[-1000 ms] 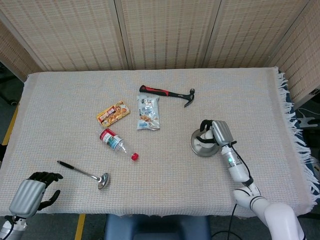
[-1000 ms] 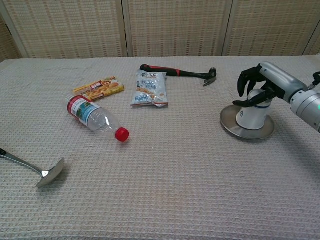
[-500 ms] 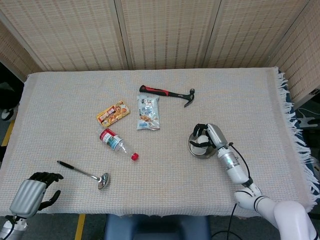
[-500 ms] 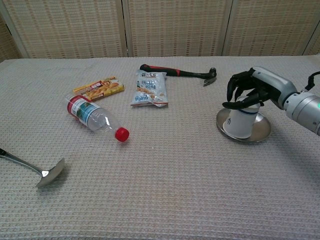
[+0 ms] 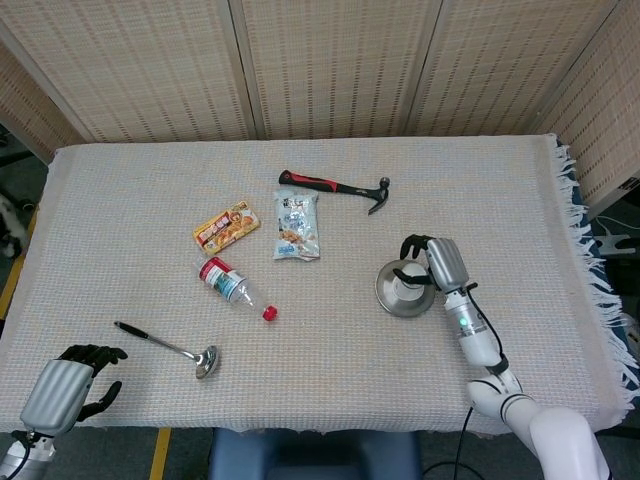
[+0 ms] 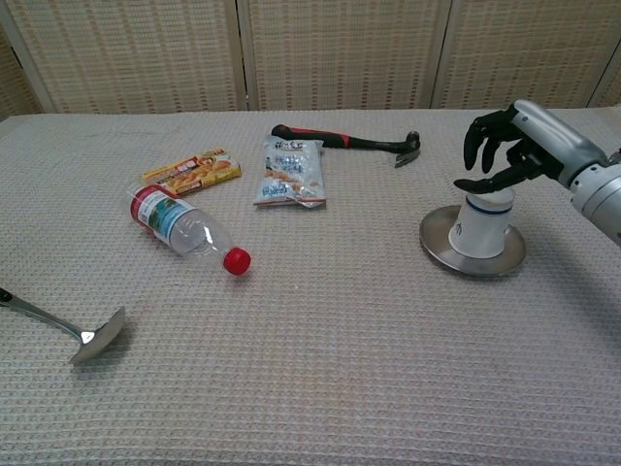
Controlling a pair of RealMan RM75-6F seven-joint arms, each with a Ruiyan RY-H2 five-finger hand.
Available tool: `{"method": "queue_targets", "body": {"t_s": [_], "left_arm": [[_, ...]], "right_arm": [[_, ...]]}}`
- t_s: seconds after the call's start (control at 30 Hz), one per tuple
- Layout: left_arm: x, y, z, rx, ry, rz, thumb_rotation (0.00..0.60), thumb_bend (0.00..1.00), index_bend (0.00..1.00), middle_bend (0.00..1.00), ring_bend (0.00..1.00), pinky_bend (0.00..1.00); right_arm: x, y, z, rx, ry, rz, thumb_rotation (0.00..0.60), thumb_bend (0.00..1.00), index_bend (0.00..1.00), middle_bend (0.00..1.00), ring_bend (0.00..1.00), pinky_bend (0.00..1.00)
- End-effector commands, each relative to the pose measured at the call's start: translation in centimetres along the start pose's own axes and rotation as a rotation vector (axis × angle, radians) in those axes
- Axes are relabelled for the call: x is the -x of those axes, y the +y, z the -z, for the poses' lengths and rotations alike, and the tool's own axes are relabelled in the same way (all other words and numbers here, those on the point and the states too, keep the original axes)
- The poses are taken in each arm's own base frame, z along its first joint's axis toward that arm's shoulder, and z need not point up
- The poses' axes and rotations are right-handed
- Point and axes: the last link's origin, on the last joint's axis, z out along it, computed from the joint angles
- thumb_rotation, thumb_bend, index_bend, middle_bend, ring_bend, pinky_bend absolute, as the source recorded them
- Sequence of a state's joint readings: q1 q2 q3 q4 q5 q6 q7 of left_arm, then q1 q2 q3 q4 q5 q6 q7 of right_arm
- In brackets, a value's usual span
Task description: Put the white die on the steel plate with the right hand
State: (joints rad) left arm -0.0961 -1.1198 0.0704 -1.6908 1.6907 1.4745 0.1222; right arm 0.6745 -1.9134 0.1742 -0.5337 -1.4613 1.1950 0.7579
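On the steel plate (image 6: 473,256), which lies toward the right end of the bench (image 6: 320,379), the white die (image 6: 483,223) stands upright near the plate's centre. The right hand (image 6: 512,148) hangs directly above the die with fingers spread and curved downward; the chest view shows one fingertip at or just above the die's top face, and contact cannot be confirmed. The right hand appears released, holding nothing. Judged from this, placement is done and the step in hand is withdrawal: lift the right hand straight up, clear of the die, before any sideways travel, so that no finger drags the die off the plate. The left hand (image 5: 72,388) rests far left of the plate at the bench's near edge, fingers loosely curled, holding nothing. The snack packets (image 6: 289,172) left of the plate carry printing, and the bottle (image 6: 179,225) has a label, but no writing is legible.
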Motion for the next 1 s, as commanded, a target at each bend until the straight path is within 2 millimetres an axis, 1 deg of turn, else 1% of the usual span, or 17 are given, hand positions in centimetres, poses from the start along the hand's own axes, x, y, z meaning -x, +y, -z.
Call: {"method": "queue_targets", "body": {"t_s": [0.03,0.17,0.2,0.27,0.33,0.4,0.47,0.53,0.57,0.6,0.63,0.7,0.77,0.83,1.0], "left_arm": [[0.0,0.0,0.0,0.000,0.000,0.000,0.600,0.34,0.38,0.43,0.36,0.38],[0.0,0.1,0.0,0.001,-0.004,-0.002,0.600,0.34,0.38,0.43,0.36,0.38],[0.0,0.1,0.0,0.001,-0.005,-0.002,0.600,0.34,0.38,0.43,0.36,0.38],[0.0,0.1,0.0,0.000,-0.004,-0.002,0.600,0.34,0.38,0.43,0.36,0.38],[0.0,0.0,0.0,-0.001,-0.004,-0.002,0.600,0.34,0.38,0.43,0.36,0.37],[0.0,0.0,0.0,-0.001,-0.005,-0.001,0.600,0.34,0.38,0.43,0.36,0.37],[0.0,0.0,0.0,-0.002,-0.006,-0.001,0.600,0.34,0.38,0.43,0.36,0.38],[0.0,0.0,0.0,-0.002,-0.004,-0.001,0.600,0.34,0.38,0.43,0.36,0.38],[0.0,0.0,0.0,-0.002,-0.004,-0.001,0.600,0.34,0.38,0.43,0.36,0.38],[0.0,0.0,0.0,-0.001,-0.005,-0.002,0.600,0.34,0.38,0.43,0.36,0.38],[0.0,0.1,0.0,0.000,-0.006,-0.002,0.600,0.34,0.38,0.43,0.36,0.38],[0.1,0.1,0.0,0.000,-0.009,-0.003,0.600,0.34,0.38,0.43,0.36,0.38],[0.1,0.1,0.0,0.000,-0.013,-0.005,0.600,0.34,0.38,0.43,0.36,0.38],[0.2,0.1,0.0,-0.001,-0.016,-0.006,0.600,0.34,0.38,0.43,0.36,0.38],[0.2,0.1,0.0,-0.003,-0.022,-0.007,0.600,0.34,0.38,0.43,0.36,0.38]], "right_arm": [[-0.6,-1.1,0.5,-0.058,0.015,-0.050,0.600,0.07,0.60,0.55,0.56,0.91],[-1.1,-1.6,0.6,-0.077,0.021,-0.002,0.600,0.07,0.60,0.55,0.56,0.91],[-1.2,-1.6,0.7,-0.080,0.017,0.027,0.600,0.07,0.59,0.55,0.54,0.91],[-1.5,-1.6,0.9,-0.087,0.020,0.071,0.600,0.07,0.55,0.55,0.49,0.88],[-1.6,-1.6,1.2,-0.096,0.022,0.103,0.600,0.07,0.48,0.51,0.40,0.84],[-1.6,-1.6,1.6,-0.104,0.020,0.121,0.600,0.07,0.42,0.46,0.33,0.77],[-1.7,-1.5,1.9,-0.106,0.005,0.129,0.600,0.07,0.38,0.41,0.27,0.69],[-1.9,-1.4,2.3,-0.104,-0.018,0.145,0.600,0.07,0.33,0.34,0.19,0.54],[-2.0,-1.3,2.4,-0.101,-0.026,0.162,0.600,0.07,0.32,0.33,0.17,0.50],[-2.2,-1.2,2.5,-0.095,-0.037,0.185,0.600,0.06,0.29,0.30,0.14,0.43],[-2.2,-1.2,2.6,-0.087,-0.053,0.200,0.600,0.05,0.26,0.28,0.12,0.38],[-2.5,-1.2,2.7,-0.071,-0.081,0.218,0.600,0.04,0.21,0.23,0.07,0.31],[-2.7,-1.2,2.8,-0.049,-0.110,0.245,0.600,0.04,0.17,0.19,0.05,0.29],[-3.0,-1.2,3.0,-0.022,-0.141,0.277,0.600,0.04,0.15,0.17,0.03,0.28],[-3.2,-1.5,3.3,0.047,-0.214,0.325,0.600,0.04,0.13,0.16,0.03,0.29]]}}
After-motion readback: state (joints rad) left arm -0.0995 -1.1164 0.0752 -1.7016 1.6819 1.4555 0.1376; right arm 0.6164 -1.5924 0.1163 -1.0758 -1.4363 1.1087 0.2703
